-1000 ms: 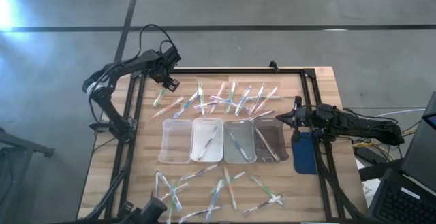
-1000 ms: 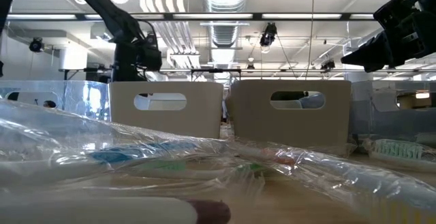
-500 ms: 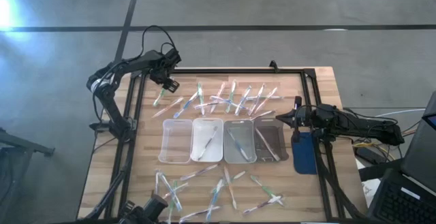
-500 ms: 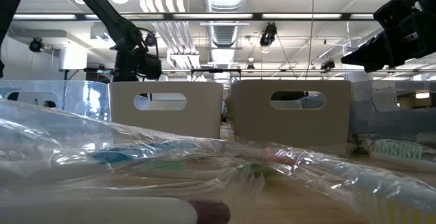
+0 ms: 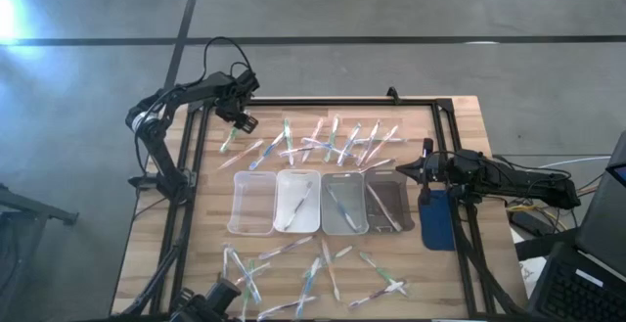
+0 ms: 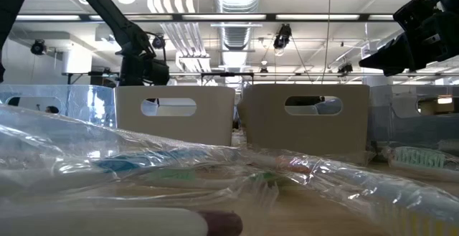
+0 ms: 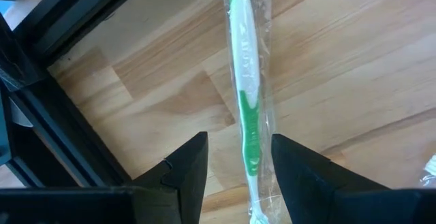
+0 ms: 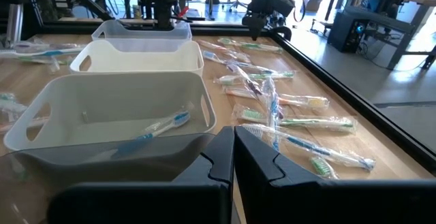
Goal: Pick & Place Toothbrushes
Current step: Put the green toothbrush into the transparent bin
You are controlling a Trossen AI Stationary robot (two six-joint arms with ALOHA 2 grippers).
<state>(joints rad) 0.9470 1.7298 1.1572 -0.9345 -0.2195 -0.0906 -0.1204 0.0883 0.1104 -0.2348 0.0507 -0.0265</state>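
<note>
— Barely anything has shifted since a second ago: only the left arm has nudged a touch, and the left gripper (image 5: 238,119) hovers over the far-left corner of the table (image 5: 460,116), its jaws parted and straddling a green toothbrush (image 7: 245,88) in its clear wrapper without pinching it (the wrist view shows a gap on both sides).

— And the other arm?

— It waits at the right edge, the right gripper (image 5: 426,168) clenched shut on nothing, beside a blue pad (image 5: 437,219).

— How far along is the job?

— Early, I judge. Four trays (image 5: 251,205) sit in a row mid-table. The leftmost looks empty; the second holds one toothbrush, the third one or two, and the dark rightmost one, as far as I can tell.

— So what is left?

— Most of it. The toothbrushes (image 5: 323,141) still loose lie in two scatters: roughly a dozen in the far group beyond the trays, and about as many in the near group (image 5: 313,273) (they overlap, so an exact count is not possible).

— Then three or four placed, some two dozen to go?

— That is my reading.
</note>
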